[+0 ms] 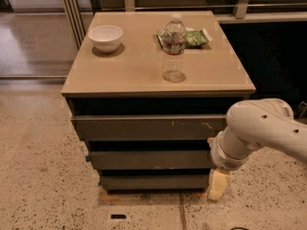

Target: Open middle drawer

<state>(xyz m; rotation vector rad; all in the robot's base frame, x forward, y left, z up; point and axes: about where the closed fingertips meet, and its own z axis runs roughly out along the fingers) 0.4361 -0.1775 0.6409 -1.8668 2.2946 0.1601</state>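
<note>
Left of the bottle (173, 47) and farther back, a white bowl (105, 36) sits upright on the tan counter (115, 75). That clear bottle stands upright near the counter's middle, cap on. Just behind it and to its right lies a green packet (195, 37), partly hidden by the bottle.

Straight below the bottle, under the counter's front edge, three grey-brown drawer fronts are stacked. The top drawer (144, 127) bears white scratches, the middle drawer (151, 159) is plain and sits second down, and the bottom drawer (153, 181) is nearest the speckled floor (38, 176).

Far below and right of the bottle, the white arm (261, 126) reaches in from the right edge. Its cream gripper (217, 189) points down just beside the bottom drawer's right end, close to the floor. The jaws are released, fully open.
</note>
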